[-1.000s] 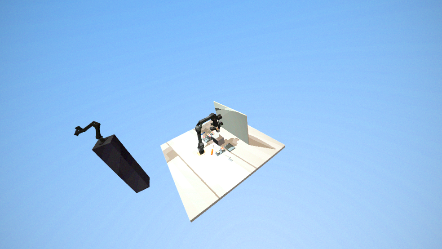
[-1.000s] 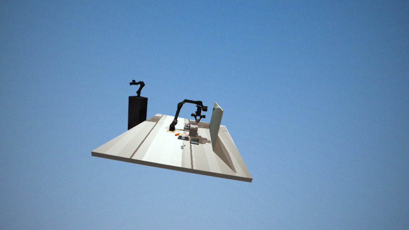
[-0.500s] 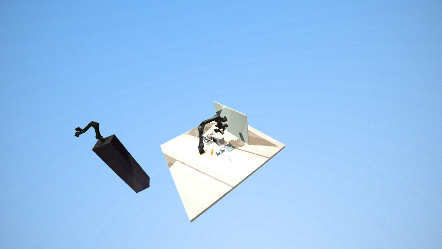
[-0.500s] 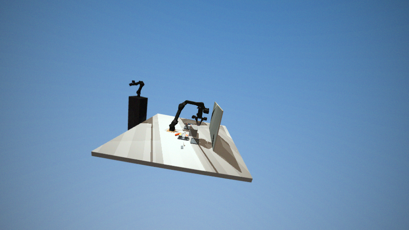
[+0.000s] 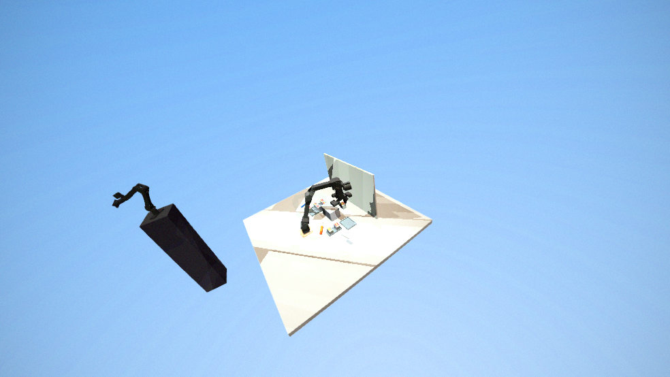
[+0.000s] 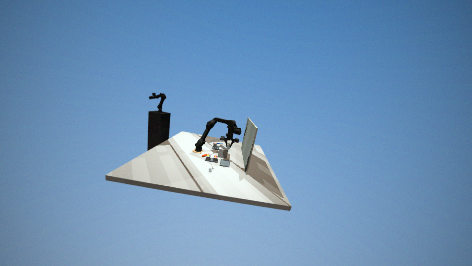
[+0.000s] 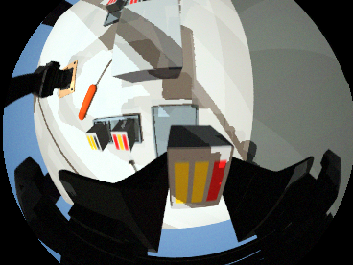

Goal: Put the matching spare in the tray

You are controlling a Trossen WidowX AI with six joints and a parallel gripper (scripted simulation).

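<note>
The pincer [image 5: 342, 205] [image 6: 228, 145] [image 7: 191, 156] is pinching a small block [image 7: 198, 175] with a dark top. The side of the block that shows in the wrist view has three stripes: yellow, yellow, then red. The block is up off the table [image 5: 299, 290] [image 6: 211, 185] [image 7: 144, 163], between the two black fingers, and not in the flat tray [image 5: 347, 222] [image 6: 224, 163] [image 7: 176, 120]. The black arm [image 5: 307, 205] [image 6: 204, 133] bends up and over, so its end hangs near a big gray box [image 5: 331, 213] [image 6: 220, 152] [image 7: 149, 43]. The tray is low and gray-blue, and it sits near that box. Just beside the tray is a dark holder [image 5: 333, 231] [image 6: 211, 160] [image 7: 138, 126] with two little blocks. One little block [image 5: 329, 231] [image 7: 97, 136] has yellow stripes and a dark one, and the other little block [image 5: 337, 226] [image 7: 123, 134] has red stripes with a yellow one. An orange screwdriver [image 5: 321, 229] [image 6: 204, 154] [image 7: 87, 102] lies near the holder, and its thin tip points toward the gray box. Past the gray box is one more holder [image 5: 316, 211] [image 6: 216, 147] [image 7: 112, 18] with blocks. A tall pale board [image 5: 358, 184] [image 6: 249, 141] [image 7: 297, 96] stands up on the table. I can't tell what is on the back of the mounted part.
</note>
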